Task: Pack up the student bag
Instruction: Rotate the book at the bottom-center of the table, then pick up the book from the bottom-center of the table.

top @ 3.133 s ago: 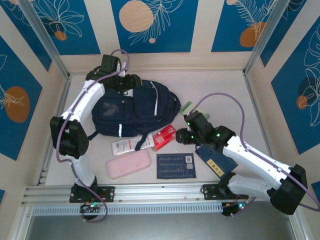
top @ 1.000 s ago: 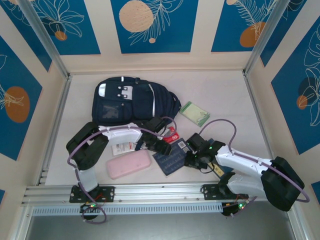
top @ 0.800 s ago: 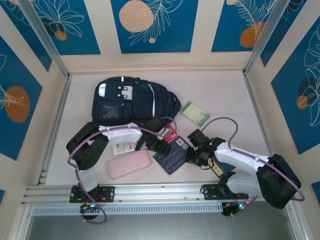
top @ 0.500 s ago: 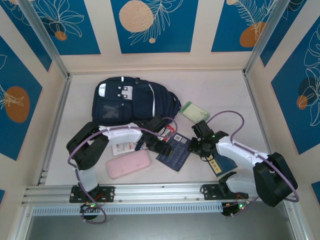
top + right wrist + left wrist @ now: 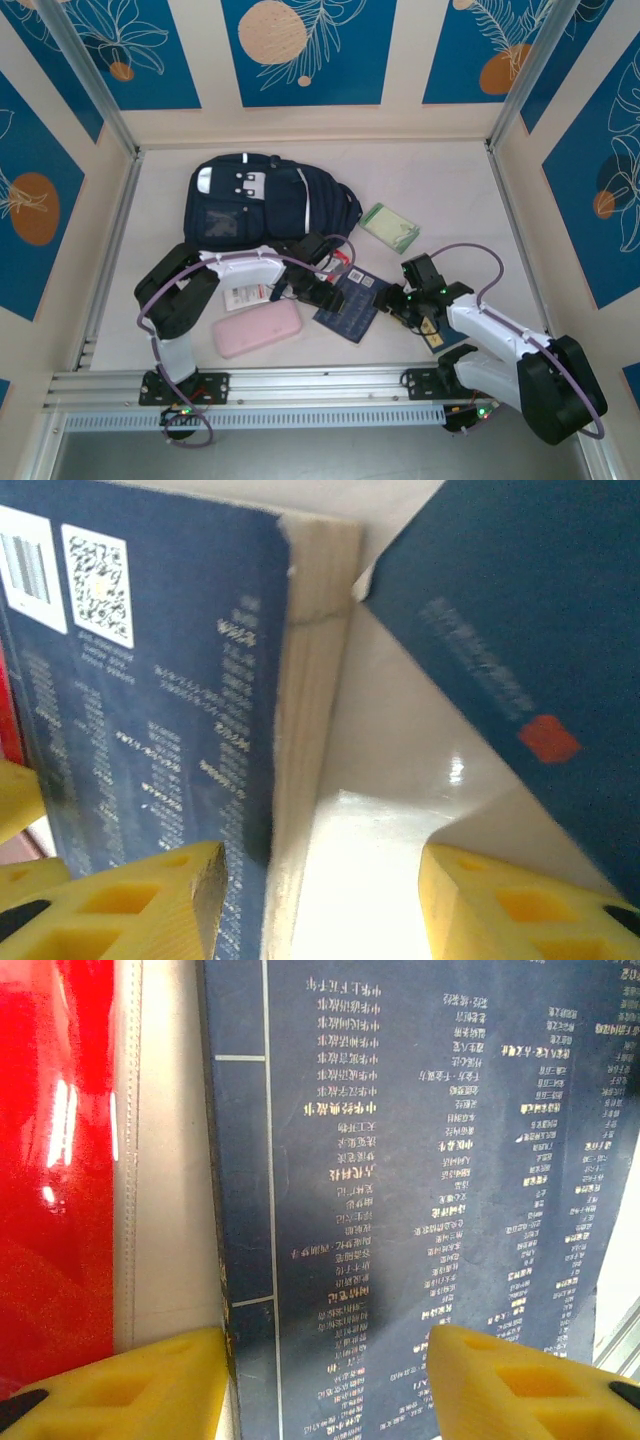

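Evidently, student bag (image 5: 262, 207): soft, floppy fabric, probably light; likely slumps when lifted.
Hold: pinch a raised fabric fold.
Left gripper (image 5: 320, 1338): jaws spread over book (image 5: 352, 308).
Right gripper (image 5: 320, 855): jaws released.

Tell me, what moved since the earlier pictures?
The left tool left the student bag and came down to the dark blue book. The book turned slantwise and slid toward the bag. The right tool opened at the book's edge. The pink case and the white card stayed put.
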